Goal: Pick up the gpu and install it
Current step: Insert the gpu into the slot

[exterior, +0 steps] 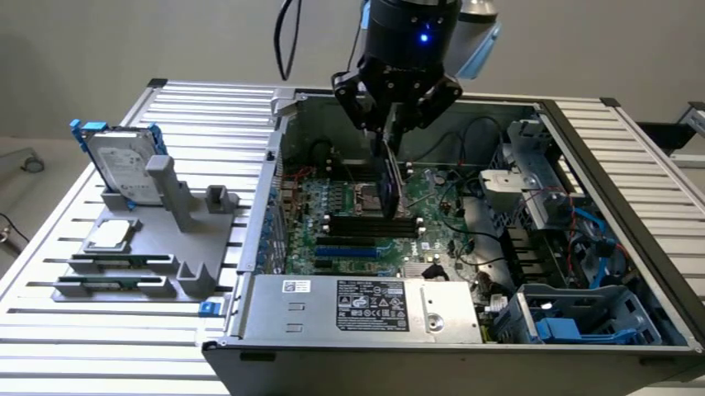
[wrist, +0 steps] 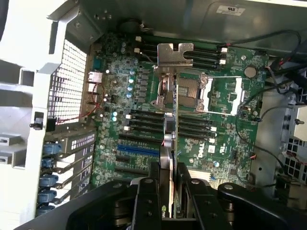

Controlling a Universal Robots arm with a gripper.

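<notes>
The gpu (exterior: 389,177) hangs edge-on from my gripper (exterior: 394,124), above the motherboard (exterior: 364,219) inside the open computer case (exterior: 364,313). In the wrist view the gpu (wrist: 171,124) runs as a thin card away from my gripper (wrist: 170,189), green board on one side, dark shroud on the other, silver end bracket (wrist: 175,53) at its far end. My fingers (wrist: 146,201) are shut on the card's near end. The card is held over the CPU socket (wrist: 189,91) and the black slots, clear of the board.
A silver hard drive with blue frame (exterior: 121,161) stands on a grey fixture (exterior: 154,239) at the exterior view's left. The case holds the power supply (exterior: 352,305), drive cage (exterior: 529,186), loose cables and a blue slot (wrist: 136,149) on the motherboard.
</notes>
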